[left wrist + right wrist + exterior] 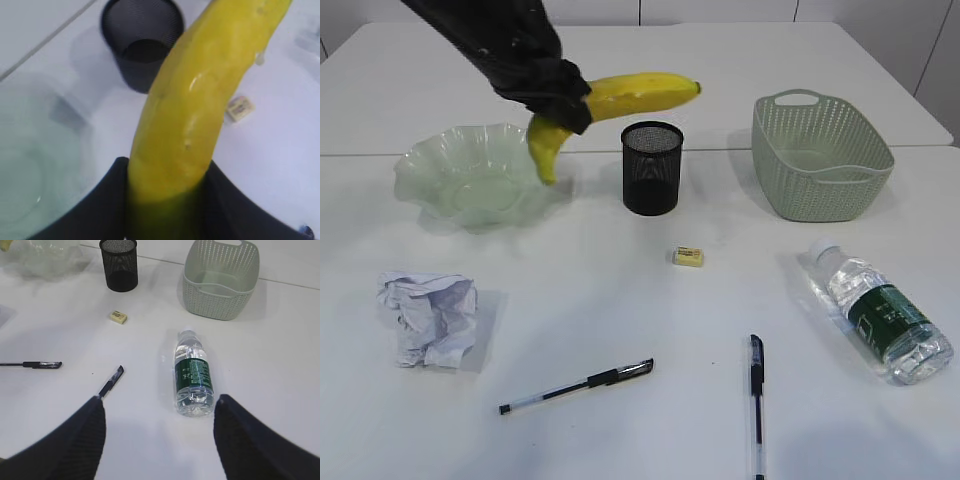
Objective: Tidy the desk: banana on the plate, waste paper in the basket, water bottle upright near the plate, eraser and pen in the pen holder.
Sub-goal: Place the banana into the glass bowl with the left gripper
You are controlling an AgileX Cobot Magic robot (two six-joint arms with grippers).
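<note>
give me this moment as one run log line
left gripper: shut on banana, above plate rim | right gripper: open, short of lying water bottle | waste paper: on desk

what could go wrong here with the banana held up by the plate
The left claw grips the banana near one end, so the long free end could swing or slip loose. That end points toward the pen holder, which a swing might knock over. The low end hangs by the plate rim; released here, the banana might land on the rim and slide off.
</note>
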